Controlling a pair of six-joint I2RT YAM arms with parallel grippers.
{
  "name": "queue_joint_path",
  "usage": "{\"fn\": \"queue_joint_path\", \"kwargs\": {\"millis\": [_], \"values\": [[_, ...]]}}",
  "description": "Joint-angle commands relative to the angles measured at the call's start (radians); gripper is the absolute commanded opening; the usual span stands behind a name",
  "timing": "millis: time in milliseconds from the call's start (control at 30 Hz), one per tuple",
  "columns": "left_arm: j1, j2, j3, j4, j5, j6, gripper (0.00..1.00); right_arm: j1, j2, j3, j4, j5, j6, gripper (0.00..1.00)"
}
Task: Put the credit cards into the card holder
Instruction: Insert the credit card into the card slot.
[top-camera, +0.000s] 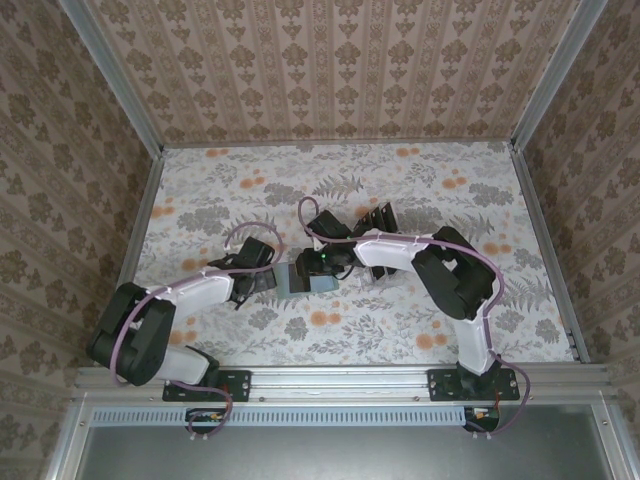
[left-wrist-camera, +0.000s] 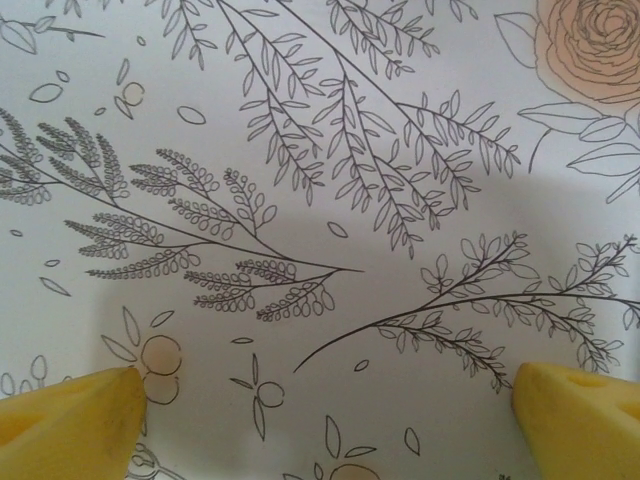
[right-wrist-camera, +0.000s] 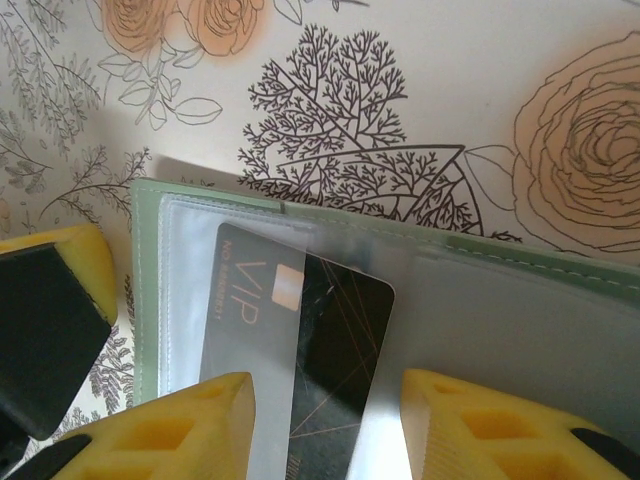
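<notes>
We count one glossy black rectangular credit card (right-wrist-camera: 330, 320), printed "VIP" with a small gold chip. It lies on the open flat grey-green card holder (right-wrist-camera: 540, 310), and its left part is slid under a clear plastic pocket strip. The card's lower end is cut off by the frame, so we cannot see how far it runs. There is one holder. In the top view it lies on the flower-patterned bench (top-camera: 450, 200) between the two arms, and we see it there as a small grey square (top-camera: 290, 285). The right gripper (right-wrist-camera: 325, 385) has its yellow foam jaws part-way closed on either side of the card's lower half, but we cannot tell whether they pinch it. The left gripper's yellow finger with a black face (right-wrist-camera: 50, 310) sits just left of the holder, cut off by the frame edge. The left gripper (left-wrist-camera: 328, 375) hangs over bare bench, its jaws spread wide with nothing between them. Further back, a dark fan-shaped cluster (top-camera: 378, 218) is too small for us to count or identify.
</notes>
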Motion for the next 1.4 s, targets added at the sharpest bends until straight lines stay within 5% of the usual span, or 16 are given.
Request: {"fn": "queue_joint_path", "kwargs": {"millis": [0,833,1067,1367], "values": [[0.006,0.023,-0.002,0.006,0.011,0.017,0.97,0.002,0.023,0.031,0.023,-0.031,0.025,0.44],[0.005,0.057,0.005,0.042,0.030,0.021,0.97,0.037,0.060,0.098,0.033,-0.084,0.050,0.34],[0.005,0.054,0.005,0.041,0.032,0.023,0.97,0.029,-0.026,0.066,-0.021,0.000,0.003,0.45],[0.005,0.057,0.004,0.045,0.031,0.024,0.97,0.021,-0.006,0.044,-0.029,0.004,-0.007,0.46]]}}
